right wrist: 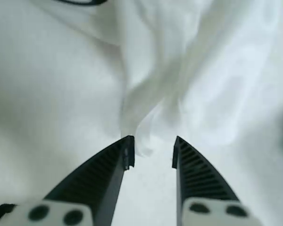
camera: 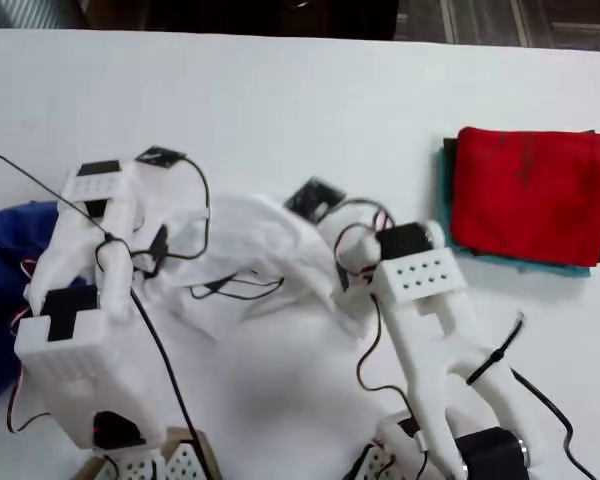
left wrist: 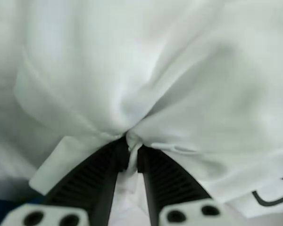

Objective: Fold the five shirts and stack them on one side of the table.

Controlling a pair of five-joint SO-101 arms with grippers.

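A crumpled white shirt (camera: 265, 340) lies across the middle of the table between both arms. My left gripper (left wrist: 132, 153) is shut on a pinched fold of this white shirt (left wrist: 132, 84), near the shirt's left side. My right gripper (right wrist: 152, 150) stands open just short of a raised ridge of the white shirt (right wrist: 146, 103), with a bit of the cloth's edge between its fingertips. In the high view the left arm (camera: 75, 320) stands over the shirt's left part and the right arm (camera: 425, 285) over its right part.
A blue shirt (camera: 5, 250) lies bunched at the table's left edge beside the left arm. At the right sits a stack of folded shirts with a red one (camera: 535, 190) on top and a teal one (camera: 520, 262) beneath. The table's (camera: 280, 90) far edge is bare.
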